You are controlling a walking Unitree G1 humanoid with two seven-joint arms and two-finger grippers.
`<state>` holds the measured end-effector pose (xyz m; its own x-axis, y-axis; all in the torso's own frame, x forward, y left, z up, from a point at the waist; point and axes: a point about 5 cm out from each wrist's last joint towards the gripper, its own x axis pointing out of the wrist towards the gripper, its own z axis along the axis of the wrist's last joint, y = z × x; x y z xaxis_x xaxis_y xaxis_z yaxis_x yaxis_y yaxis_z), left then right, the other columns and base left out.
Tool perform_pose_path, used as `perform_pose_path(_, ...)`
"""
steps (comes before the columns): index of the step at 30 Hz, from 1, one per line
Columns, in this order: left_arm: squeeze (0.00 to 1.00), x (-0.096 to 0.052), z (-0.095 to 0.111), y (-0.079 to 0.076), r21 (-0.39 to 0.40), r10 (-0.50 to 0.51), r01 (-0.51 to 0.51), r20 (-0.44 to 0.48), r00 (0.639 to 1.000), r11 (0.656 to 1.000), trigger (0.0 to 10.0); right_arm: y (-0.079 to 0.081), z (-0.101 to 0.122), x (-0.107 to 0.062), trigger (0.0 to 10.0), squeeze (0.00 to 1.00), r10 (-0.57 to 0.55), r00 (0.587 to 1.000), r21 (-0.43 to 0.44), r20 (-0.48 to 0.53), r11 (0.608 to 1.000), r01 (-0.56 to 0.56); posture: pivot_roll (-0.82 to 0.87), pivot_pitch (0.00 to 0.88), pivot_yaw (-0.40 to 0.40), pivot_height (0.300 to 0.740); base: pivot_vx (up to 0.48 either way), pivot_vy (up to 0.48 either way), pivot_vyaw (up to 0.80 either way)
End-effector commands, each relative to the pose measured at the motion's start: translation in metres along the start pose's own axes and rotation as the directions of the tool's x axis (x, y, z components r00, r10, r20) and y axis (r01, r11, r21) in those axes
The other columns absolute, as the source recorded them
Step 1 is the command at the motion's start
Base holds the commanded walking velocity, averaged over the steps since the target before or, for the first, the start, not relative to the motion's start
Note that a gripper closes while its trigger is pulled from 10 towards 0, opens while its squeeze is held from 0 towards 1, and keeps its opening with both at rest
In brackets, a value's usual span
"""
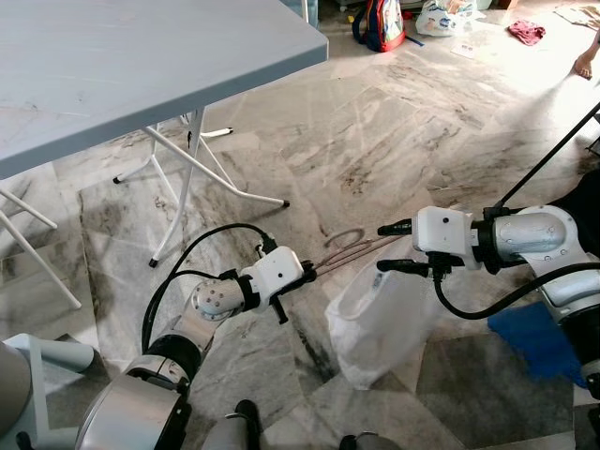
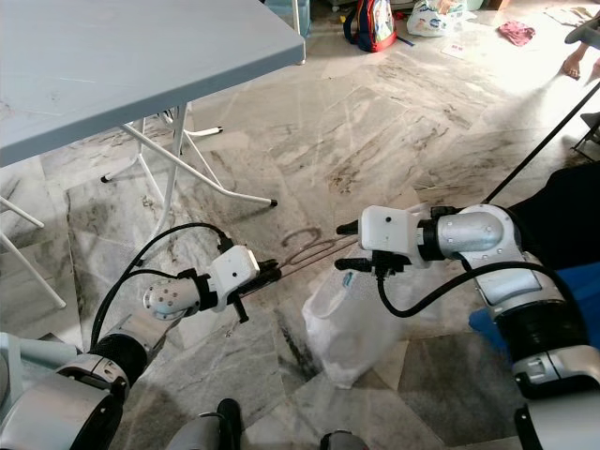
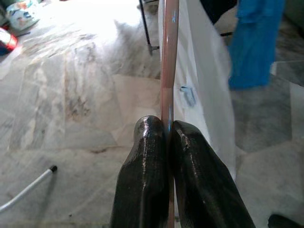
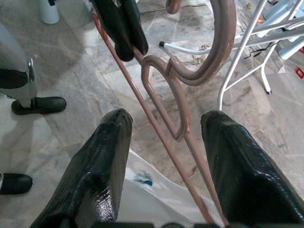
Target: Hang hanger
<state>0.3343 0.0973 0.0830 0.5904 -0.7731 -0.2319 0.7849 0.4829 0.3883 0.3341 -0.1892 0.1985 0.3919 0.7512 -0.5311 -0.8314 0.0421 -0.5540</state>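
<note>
A big grey folding table [image 1: 141,66] on white legs is seen over on the left, standing on a marble-look tiled floor [image 1: 375,131] that runs all the way back. Further off, a red and blue backpack [image 1: 380,23] and a plastic bag [image 1: 445,17] are parked on the floor, with a red cloth [image 1: 527,32] nearby, and a person's bare foot [image 1: 586,64] is caught at the far right edge. Something blue [image 1: 530,342] is hanging by the right arm. A white garment [image 1: 380,323] is draped on the hanger [image 1: 349,246], which is a brownish-pink one held low over the floor between the two arms, hook pointing away from the robot. The left gripper [image 3: 165,142] is clamped tight on one end of the hanger's bar, fingers squeezed together around it. The right gripper [image 4: 164,142] is held with its fingers spread wide apart, straddling the hanger's far arm beyond the hook without any contact that can be made out. A dark thin pole [image 1: 548,159] is slanted across the right side.
</note>
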Motion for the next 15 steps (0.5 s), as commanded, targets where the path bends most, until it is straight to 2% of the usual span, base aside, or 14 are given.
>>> perform_pose_path(1, 0.00, -0.002, 0.001, 0.003, -0.029, 0.047, -0.046, 0.030, 0.998, 0.998, 0.0, -0.005, 0.006, -0.004, 10.0, 1.00, 0.003, 1.000, -0.026, 0.011, 1.000, -0.003, -0.10, 0.229, -0.005, 0.740, 0.000, 0.000, 0.00)
perform_pose_path(5, 0.00, -0.002, 0.000, 0.002, -0.039, 0.059, -0.058, 0.033, 0.998, 0.998, 0.0, -0.011, 0.011, -0.004, 10.0, 1.00, -0.036, 0.999, -0.036, 0.032, 0.999, 0.037, -0.10, 0.231, -0.008, 0.740, 0.000, 0.000, 0.00)
perform_pose_path(8, 0.00, -0.002, 0.001, 0.002, -0.037, 0.094, -0.093, 0.049, 0.994, 0.995, 0.0, -0.023, 0.015, -0.005, 10.0, 1.00, -0.164, 0.985, -0.059, 0.056, 0.984, 0.167, -0.10, 0.231, -0.013, 0.740, 0.000, 0.000, 0.00)
perform_pose_path(9, 0.00, -0.001, 0.002, 0.002, -0.036, 0.110, -0.108, 0.058, 0.992, 0.993, 0.0, -0.030, 0.016, -0.008, 10.0, 1.00, -0.251, 0.966, -0.049, 0.065, 0.966, 0.254, -0.10, 0.231, -0.017, 0.740, 0.000, 0.000, 0.00)
perform_pose_path(10, 0.00, -0.001, 0.002, 0.002, -0.036, 0.110, -0.108, 0.058, 0.992, 0.993, 0.0, -0.030, 0.016, -0.008, 10.0, 1.00, -0.251, 0.966, -0.049, 0.065, 0.966, 0.254, -0.10, 0.231, -0.017, 0.740, 0.000, 0.000, 0.00)
perform_pose_path(11, 0.00, -0.001, 0.004, 0.003, -0.034, 0.133, -0.131, 0.072, 0.989, 0.991, 0.0, -0.040, 0.016, -0.013, 10.0, 1.00, -0.392, 0.917, -0.016, 0.077, 0.919, 0.394, -0.10, 0.231, -0.019, 0.740, 0.000, 0.000, 0.00)
perform_pose_path(12, 0.00, -0.001, 0.004, 0.003, -0.034, 0.133, -0.131, 0.072, 0.989, 0.991, 0.0, -0.040, 0.016, -0.013, 10.0, 1.00, -0.392, 0.917, -0.016, 0.077, 0.919, 0.394, -0.10, 0.231, -0.019, 0.740, 0.000, 0.000, 0.00)
perform_pose_path(13, 0.00, -0.001, 0.005, 0.003, -0.038, 0.153, -0.150, 0.086, 0.985, 0.988, 0.0, -0.045, 0.014, -0.016, 10.0, 1.00, -0.515, 0.853, 0.052, 0.083, 0.857, 0.512, -0.09, 0.231, -0.019, 0.740, 0.000, 0.000, 0.00)
perform_pose_path(14, 0.00, -0.001, 0.005, 0.003, -0.038, 0.153, -0.150, 0.086, 0.985, 0.988, 0.0, -0.045, 0.014, -0.016, 10.0, 1.00, -0.515, 0.853, 0.052, 0.083, 0.857, 0.512, -0.09, 0.231, -0.019, 0.740, 0.000, 0.000, 0.00)
perform_pose_path(15, 0.00, -0.002, 0.007, 0.005, -0.055, 0.182, -0.177, 0.108, 0.977, 0.983, 0.0, -0.045, 0.007, -0.019, 10.0, 1.00, -0.628, 0.776, 0.150, 0.065, 0.775, 0.614, -0.09, 0.233, -0.018, 0.740, 0.000, 0.000, 0.00)
